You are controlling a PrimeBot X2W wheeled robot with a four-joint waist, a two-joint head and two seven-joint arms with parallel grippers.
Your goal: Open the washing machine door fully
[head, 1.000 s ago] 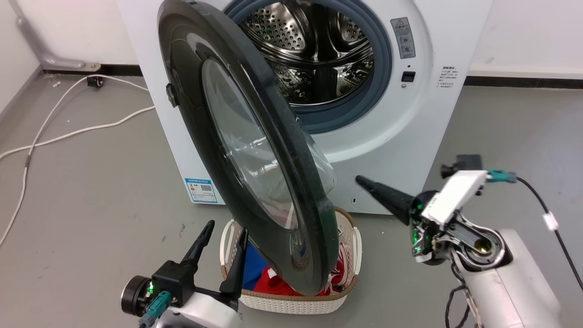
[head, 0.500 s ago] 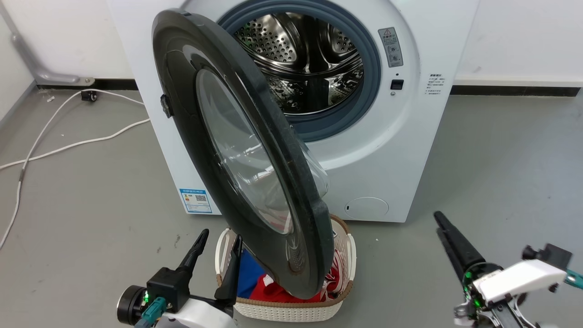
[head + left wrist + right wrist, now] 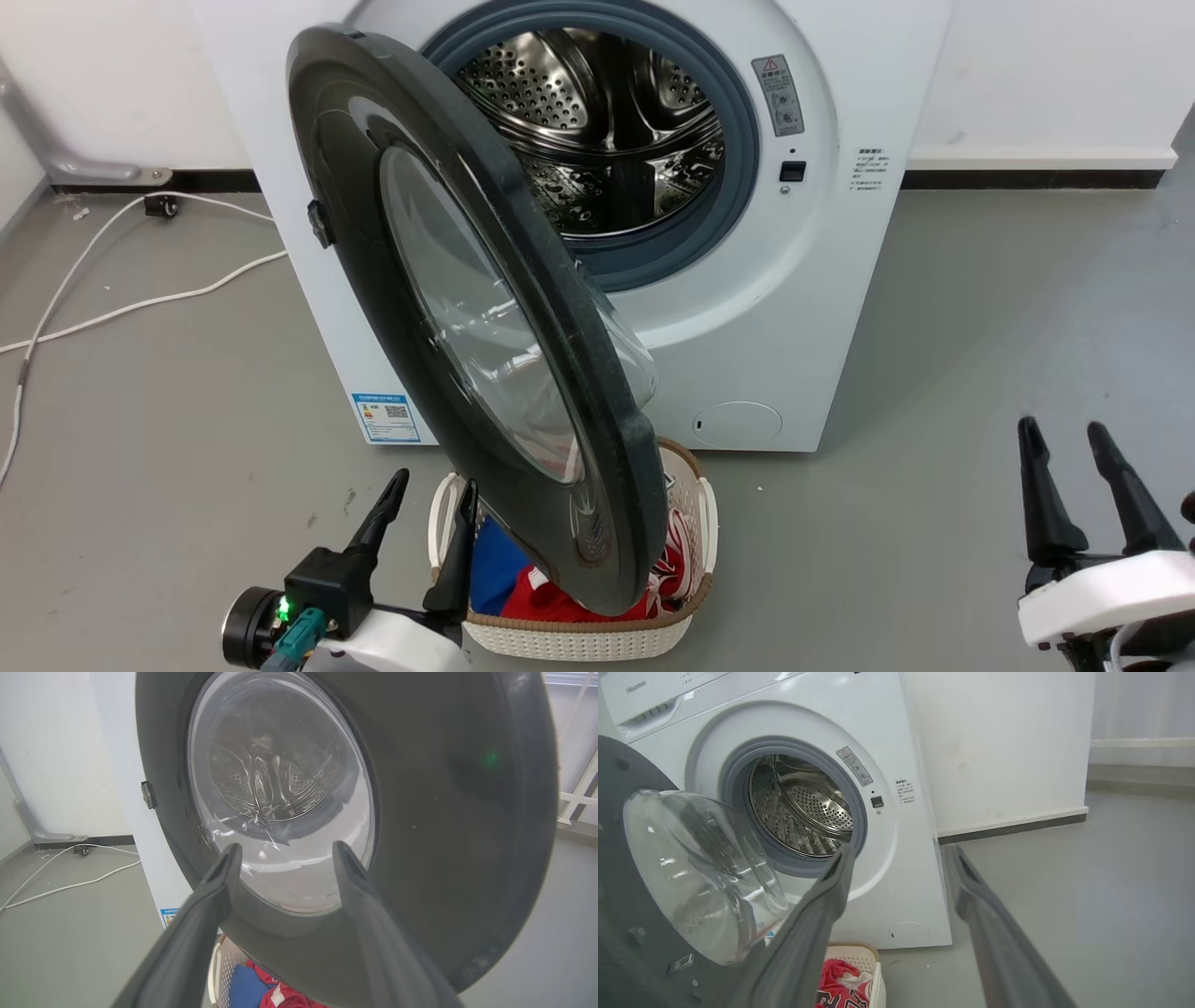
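The washing machine door (image 3: 467, 308) stands swung out from the washing machine (image 3: 803, 308), hinged on the side nearer my left hand (image 3: 435, 481) and roughly edge-on to the head camera, so it is partly open rather than folded right back. Its glossy outer face is straight ahead of the left hand's fingers. In the left wrist view the clear glass centre sits just beyond and between the two fingertips. That hand is spread wide and empty (I cannot tell whether the inner finger brushes the door's lower rim).

My right hand (image 3: 1061, 427) is well apart from the door, over bare grey floor (image 3: 934, 373), fingers parted with nothing between them and pointing towards the machine front. From its wrist camera I see the bulging bowl on the door's inner side to the left of its fingers, with the steel drum (image 3: 597, 121) and grey gasket (image 3: 742, 140) beyond.

A white laundry basket (image 3: 560, 639) with red and blue clothes (image 3: 551, 597) sits beside the left hand, beneath the door's lower edge. A white cable (image 3: 140, 303) trails on the floor beyond and outward of the left hand.
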